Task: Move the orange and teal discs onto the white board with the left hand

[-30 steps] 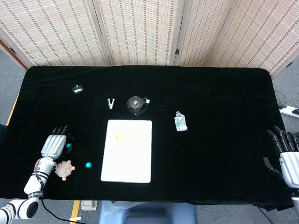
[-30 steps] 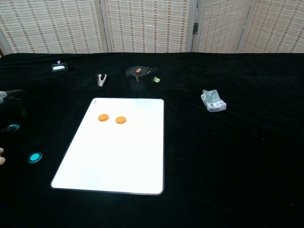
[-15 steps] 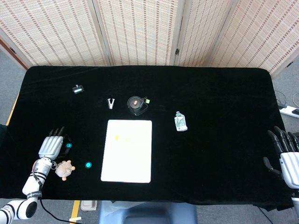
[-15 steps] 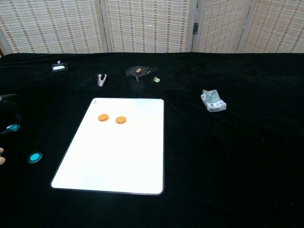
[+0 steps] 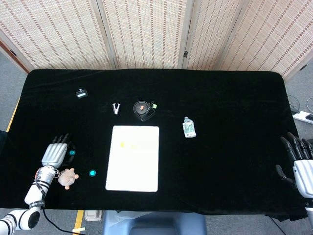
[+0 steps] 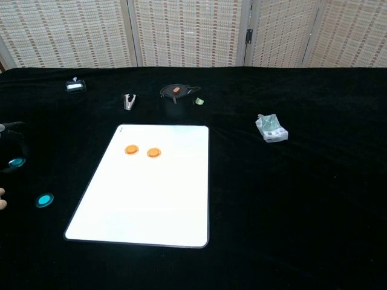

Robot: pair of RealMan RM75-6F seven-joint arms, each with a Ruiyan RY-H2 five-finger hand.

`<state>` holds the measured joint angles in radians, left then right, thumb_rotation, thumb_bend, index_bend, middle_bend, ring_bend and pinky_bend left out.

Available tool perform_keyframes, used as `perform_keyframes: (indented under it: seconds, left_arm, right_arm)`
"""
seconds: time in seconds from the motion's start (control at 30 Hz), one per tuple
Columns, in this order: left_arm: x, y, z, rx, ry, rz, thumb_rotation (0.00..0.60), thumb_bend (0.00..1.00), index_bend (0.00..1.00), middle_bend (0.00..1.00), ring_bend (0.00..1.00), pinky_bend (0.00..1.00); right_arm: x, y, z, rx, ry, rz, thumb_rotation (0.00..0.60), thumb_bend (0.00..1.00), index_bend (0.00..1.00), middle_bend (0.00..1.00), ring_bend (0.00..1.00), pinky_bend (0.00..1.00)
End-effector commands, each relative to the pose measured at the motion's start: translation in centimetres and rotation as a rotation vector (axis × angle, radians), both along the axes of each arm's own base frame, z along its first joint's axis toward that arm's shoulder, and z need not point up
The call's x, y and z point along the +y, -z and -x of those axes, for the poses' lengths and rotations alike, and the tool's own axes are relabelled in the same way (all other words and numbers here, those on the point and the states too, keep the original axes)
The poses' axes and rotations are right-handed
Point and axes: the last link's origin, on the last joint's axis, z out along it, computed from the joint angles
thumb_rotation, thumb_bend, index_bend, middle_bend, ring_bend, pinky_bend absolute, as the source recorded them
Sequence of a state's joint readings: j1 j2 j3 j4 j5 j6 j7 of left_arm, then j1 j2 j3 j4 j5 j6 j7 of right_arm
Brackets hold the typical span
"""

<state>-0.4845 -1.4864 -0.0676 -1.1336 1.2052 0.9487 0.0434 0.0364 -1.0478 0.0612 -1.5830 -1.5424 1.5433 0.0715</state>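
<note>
Now the silver left hand [image 5: 55,154] has drawn back slightly, fingers extended beside one small round teal disc [image 5: 72,152], grasping nothing. Both flat orange discs [image 6: 131,149] lie on the rectangular white board [image 6: 145,199]; two teal ones remain on the black surface [image 5: 220,98].

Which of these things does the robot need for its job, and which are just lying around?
For the job:
- white board
- two orange discs, already on the board
- two teal discs, on the cloth to its left
- left robot hand, beside the farther teal disc

Just lying around:
- black round dish
- small metal clip
- crumpled packet
- small dark gadget
- pinkish toy
</note>
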Motion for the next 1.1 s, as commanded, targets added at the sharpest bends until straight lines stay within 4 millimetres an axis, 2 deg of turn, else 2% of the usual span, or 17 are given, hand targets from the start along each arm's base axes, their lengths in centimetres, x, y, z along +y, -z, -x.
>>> perform_keyframes:
  seconds: [0.03, 0.23, 0.47, 0.57, 0.8, 0.97, 1.1]
  left_arm:
    - [0.1, 0.1, 0.1, 0.005, -0.003, 0.003, 0.6, 0.44, 0.44, 0.06, 0.0, 0.0]
    - [0.2, 0.0, 0.1, 0.003, 0.0, -0.008, 0.6, 0.44, 0.5, 0.06, 0.0, 0.0]
    - [0.3, -0.4, -0.6, -0.004, 0.025, -0.008, 0.6, 0.44, 0.52, 0.08, 0.0, 0.0]
    - [0.2, -0.5, -1.8, -0.021, 0.063, -0.003, 0.6, 0.44, 0.52, 0.08, 0.0, 0.0]
    - [-0.3, -0.1, -6.1, -0.051, 0.206, 0.05, 0.6, 0.44, 0.51, 0.08, 0.0, 0.0]
    - [-1.1, 1.1, -9.5, -0.058, 0.318, 0.113, 0.6, 0.44, 0.51, 0.08, 0.0, 0.0]
    - [-1.5, 2.4, -11.4, -0.052, 0.381, 0.163, 0.6, 0.44, 0.51, 0.08, 0.0, 0.0]
  right_arm:
    - [0.0, 0.0, 0.0, -0.001, 0.001, 0.001, 0.6, 0.43, 0.0, 0.0, 0.0, 0.0]
    - [0.0, 0.0, 0.1, -0.001, 0.005, 0.002, 0.6, 0.43, 0.0, 0.0, 0.0, 0.0]
    - [0.0, -0.1, 0.0, 0.001, 0.002, 0.004, 0.6, 0.43, 0.0, 0.0, 0.0, 0.0]
    - [0.1, -0.1, 0.0, 0.002, 0.003, 0.004, 0.6, 0.43, 0.0, 0.0, 0.0, 0.0]
    - [0.2, -0.2, 0.1, 0.003, 0.007, 0.008, 0.6, 0.43, 0.0, 0.0, 0.0, 0.0]
    - [0.2, -0.2, 0.2, 0.003, 0.011, 0.007, 0.6, 0.43, 0.0, 0.0, 0.0, 0.0]
    - [0.2, -0.1, 0.2, 0.001, 0.011, 0.004, 0.6, 0.43, 0.0, 0.0, 0.0, 0.0]
